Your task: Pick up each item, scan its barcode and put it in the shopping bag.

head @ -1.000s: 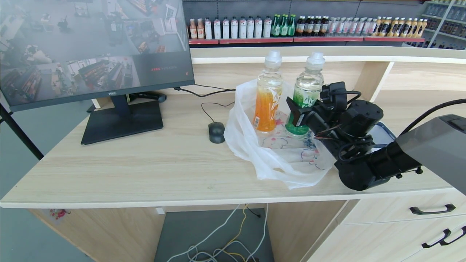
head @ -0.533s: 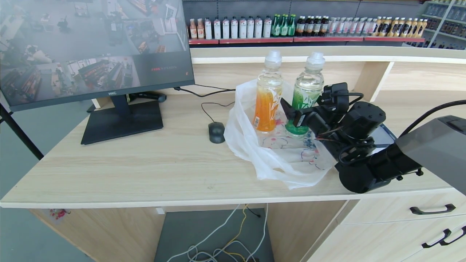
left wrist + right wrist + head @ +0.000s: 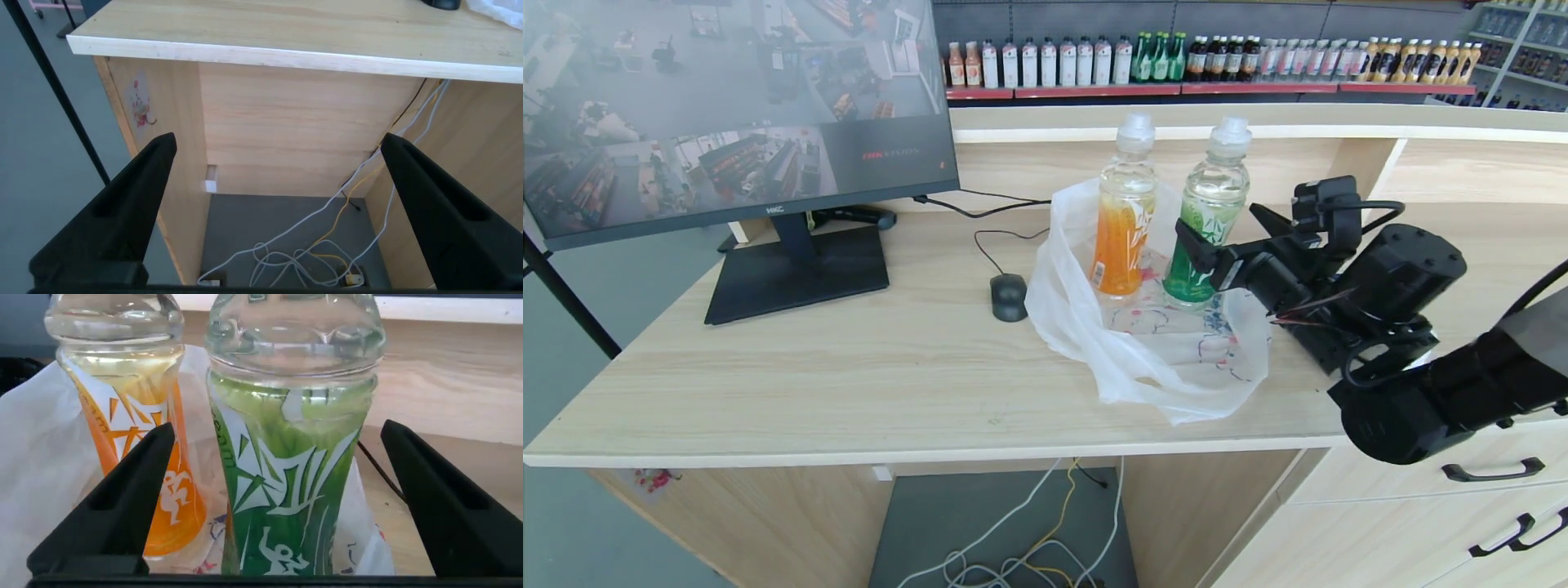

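right gripper (image 3: 1218,222) is backing away from the green bottle (image 3: 1214,184), jaws spread wide and the bottle lined up between them. from the wrist cam neither finger looks like it's touching the bottle. the green one and the orange bottle (image 3: 1123,220) stand upright side by side in the white shopping bag (image 3: 1086,327), which lies slumped open on the counter (image 3: 849,367), orange on the robot's left. both caps are on. a mouse (image 3: 1009,296) sits just beside the bag, with the monitor (image 3: 727,106) further to the left. my left gripper (image 3: 278,143) hangs low in front of the counter, jaws wide apart, nothing in them, facing the loose cables (image 3: 310,249) underneath.
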{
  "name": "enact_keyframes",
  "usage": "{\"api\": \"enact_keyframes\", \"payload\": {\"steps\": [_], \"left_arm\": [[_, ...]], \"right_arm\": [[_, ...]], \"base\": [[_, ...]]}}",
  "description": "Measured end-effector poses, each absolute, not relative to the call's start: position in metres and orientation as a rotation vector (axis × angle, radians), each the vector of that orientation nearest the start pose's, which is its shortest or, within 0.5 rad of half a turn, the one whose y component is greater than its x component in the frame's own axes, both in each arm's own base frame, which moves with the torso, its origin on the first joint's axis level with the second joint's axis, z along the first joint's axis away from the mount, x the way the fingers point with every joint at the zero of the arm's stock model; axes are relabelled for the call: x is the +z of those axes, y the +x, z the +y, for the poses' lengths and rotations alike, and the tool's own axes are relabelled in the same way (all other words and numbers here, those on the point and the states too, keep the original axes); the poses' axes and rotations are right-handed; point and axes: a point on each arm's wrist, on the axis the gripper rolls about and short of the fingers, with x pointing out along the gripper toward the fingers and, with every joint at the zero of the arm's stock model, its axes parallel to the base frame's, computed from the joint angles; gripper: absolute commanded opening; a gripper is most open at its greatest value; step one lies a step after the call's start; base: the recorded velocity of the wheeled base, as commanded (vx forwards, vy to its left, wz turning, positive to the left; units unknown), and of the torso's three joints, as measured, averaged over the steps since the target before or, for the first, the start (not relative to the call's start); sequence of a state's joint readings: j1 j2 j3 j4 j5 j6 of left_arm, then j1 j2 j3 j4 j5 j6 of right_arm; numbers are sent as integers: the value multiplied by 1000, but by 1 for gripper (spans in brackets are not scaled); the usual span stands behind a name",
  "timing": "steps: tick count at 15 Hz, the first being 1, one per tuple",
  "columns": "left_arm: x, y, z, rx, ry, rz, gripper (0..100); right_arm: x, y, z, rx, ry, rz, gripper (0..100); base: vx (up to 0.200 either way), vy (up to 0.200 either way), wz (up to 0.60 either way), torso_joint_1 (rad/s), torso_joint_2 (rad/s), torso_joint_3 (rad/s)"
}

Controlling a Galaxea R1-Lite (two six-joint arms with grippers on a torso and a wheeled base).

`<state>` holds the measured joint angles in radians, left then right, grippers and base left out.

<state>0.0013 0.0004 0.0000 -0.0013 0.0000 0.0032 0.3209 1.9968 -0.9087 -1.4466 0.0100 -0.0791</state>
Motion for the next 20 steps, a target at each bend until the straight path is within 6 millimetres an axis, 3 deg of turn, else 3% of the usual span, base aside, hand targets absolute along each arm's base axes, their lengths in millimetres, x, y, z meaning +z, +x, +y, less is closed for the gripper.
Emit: {"api": "enact_keyframes", "payload": {"steps": [5, 8, 12, 20], "left_arm": [[76, -23, 0, 1, 3, -1, 100], [76, -23, 0, 1, 4, -1, 100], [76, -23, 0, 1, 3, -1, 100], [76, -23, 0, 1, 5, -1, 100]], "right_arm": [[201, 270, 91, 317, -16, -320, 100], [198, 208, 69, 315, -10, -292, 100], [180, 132, 43, 297, -14, -261, 100], [130, 42, 14, 308, -70, 91, 100]], "base": [[0, 0, 0, 0, 0, 0], [0, 0, 0, 0, 0, 0], [0, 0, 0, 0, 0, 0], [0, 0, 0, 0, 0, 0]]}}
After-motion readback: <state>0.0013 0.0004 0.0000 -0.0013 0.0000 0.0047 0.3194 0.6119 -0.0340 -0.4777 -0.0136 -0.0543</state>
